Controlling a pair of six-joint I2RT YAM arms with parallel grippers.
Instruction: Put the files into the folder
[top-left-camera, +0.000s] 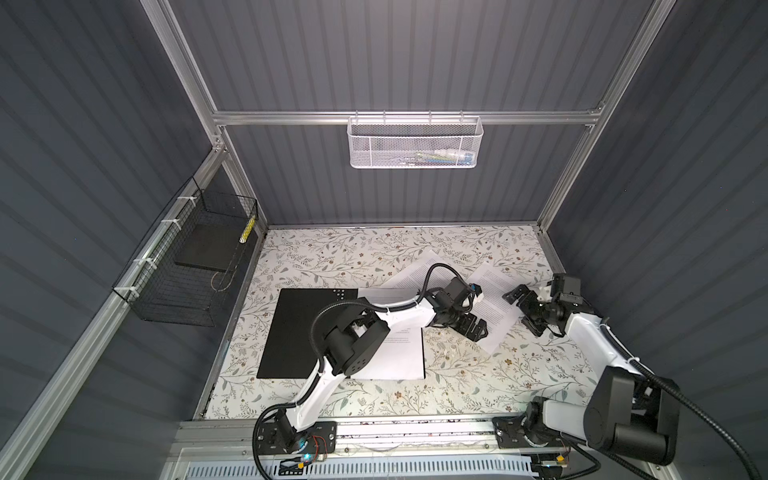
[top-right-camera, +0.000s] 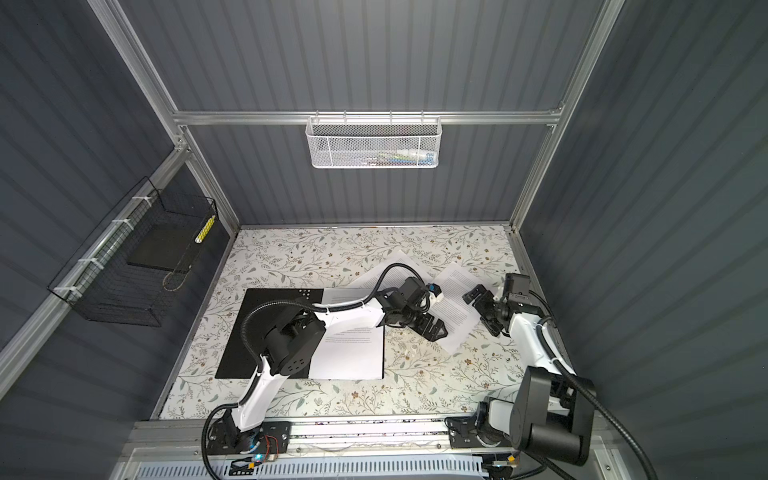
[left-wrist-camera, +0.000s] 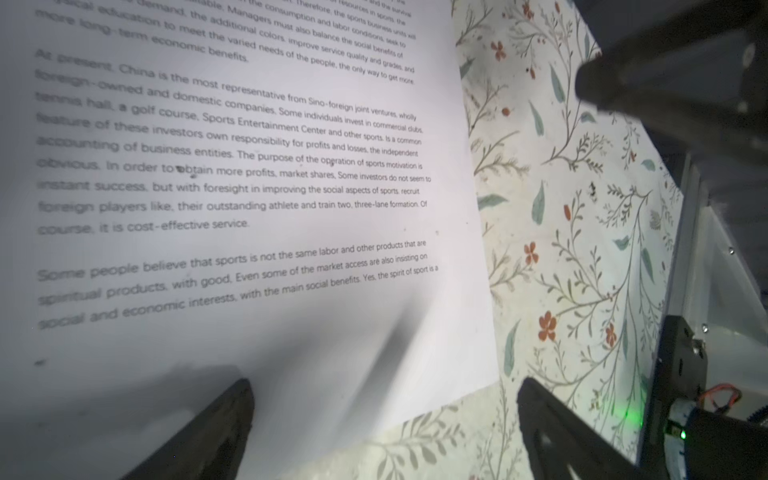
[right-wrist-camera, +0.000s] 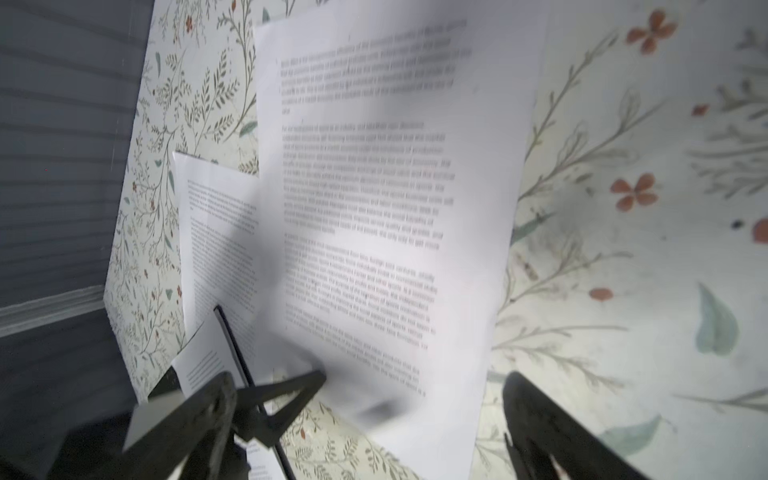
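three printed white sheets show in both top views on the floral tabletop (top-left-camera: 332, 253). a filed sheet (top-left-camera: 399, 357) lies on the right half of the open folder (top-left-camera: 299, 332); the folder's black inside faces up, its fold runs far to near, and the sheet's long axis follows it. a rear sheet (top-left-camera: 409, 272) lies on a slant beyond the folder's far right corner, partly under the left arm. a loose sheet (top-left-camera: 496, 309) lies flat to the right of the folder, askew, one corner pointing to the near side; the arms cover too much of it to fix its long axis here. the left end effector (top-left-camera: 478, 330) hangs low over its left side, jaws wide and nothing in them. the right end effector (top-left-camera: 523, 311) faces it from the right side, spread just as wide and also empty. in the left wrist view the loose sheet (left-wrist-camera: 249, 187) fills most of the picture, with lines of text running across it and a long edge bordering the floral surface. one of the fingers (left-wrist-camera: 208, 432) is over the paper and the other over the tabletop, with the sheet's corner between them; contact cannot be told. in the right wrist view the same sheet (right-wrist-camera: 374, 208) is blurred, its long axis running away from the camera, and the wide fingers (right-wrist-camera: 552, 436) straddle its near end. the rear sheet (right-wrist-camera: 216, 232), the folder's edge (right-wrist-camera: 230, 345) and the left end effector (right-wrist-camera: 286, 399) show beside it.
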